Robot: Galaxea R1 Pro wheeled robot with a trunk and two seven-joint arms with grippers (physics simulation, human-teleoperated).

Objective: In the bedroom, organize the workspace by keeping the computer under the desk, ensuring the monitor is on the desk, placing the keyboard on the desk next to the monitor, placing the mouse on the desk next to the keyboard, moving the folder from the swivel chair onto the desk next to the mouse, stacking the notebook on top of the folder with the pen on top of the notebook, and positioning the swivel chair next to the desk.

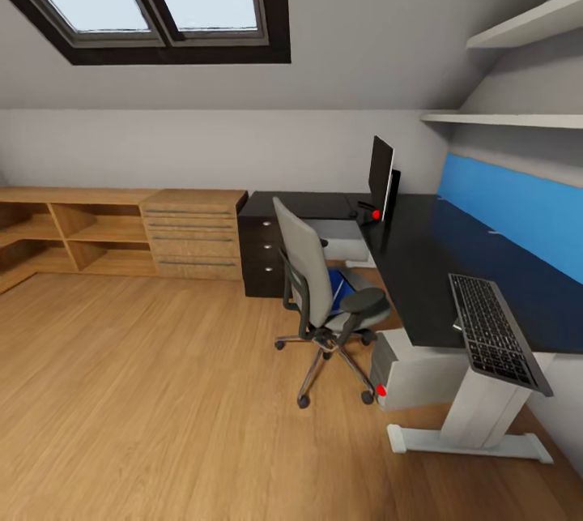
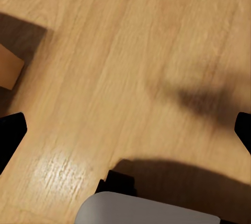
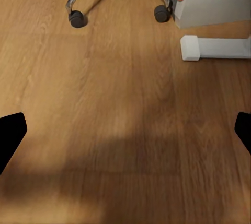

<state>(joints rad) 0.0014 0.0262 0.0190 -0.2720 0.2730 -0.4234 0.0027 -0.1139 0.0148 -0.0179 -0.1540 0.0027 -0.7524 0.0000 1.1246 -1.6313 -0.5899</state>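
While both pincers hang wide and empty over the floor, the monitor (image 1: 380, 177) and keyboard (image 1: 497, 330) already sit on the bench (image 1: 421, 262) far ahead, but the blue folder (image 1: 334, 288) lies on the swivel chair (image 1: 320, 294) beyond the right pincer (image 3: 125, 130), unmoved.

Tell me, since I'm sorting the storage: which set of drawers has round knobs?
The black pedestal under the desk, with round silver knobs; the light-wood chest to its left has long bar handles.
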